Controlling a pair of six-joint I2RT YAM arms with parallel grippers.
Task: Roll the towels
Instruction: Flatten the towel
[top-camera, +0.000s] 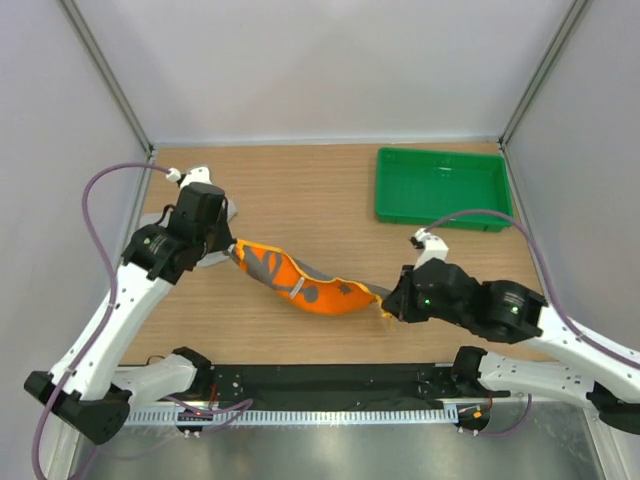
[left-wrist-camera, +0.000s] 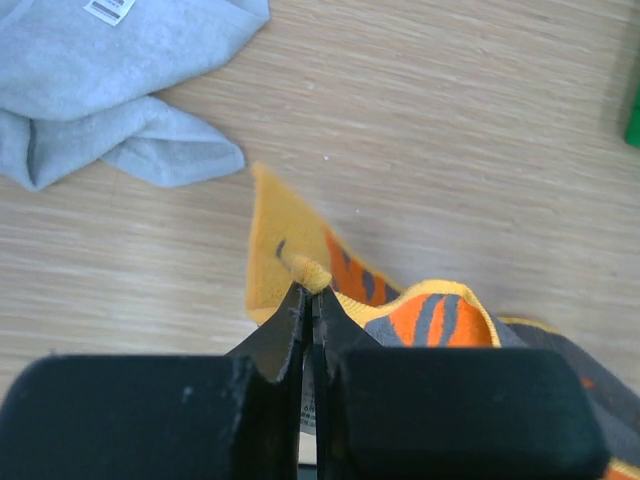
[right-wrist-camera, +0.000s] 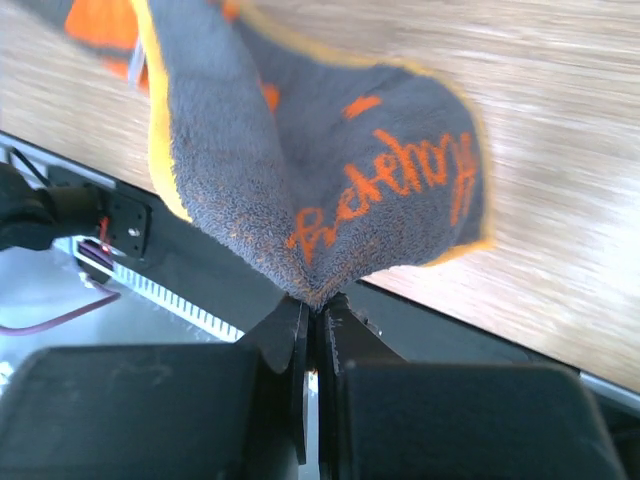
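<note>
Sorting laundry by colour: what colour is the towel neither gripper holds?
The unheld towel is plain light blue, clearest in the left wrist view.

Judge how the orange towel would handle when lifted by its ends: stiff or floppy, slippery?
Probably floppy: the orange towel bends and folds between both shut jaws. Likely light: small corner pinches hold it. Its fuzzy pile should resist slipping.
</note>
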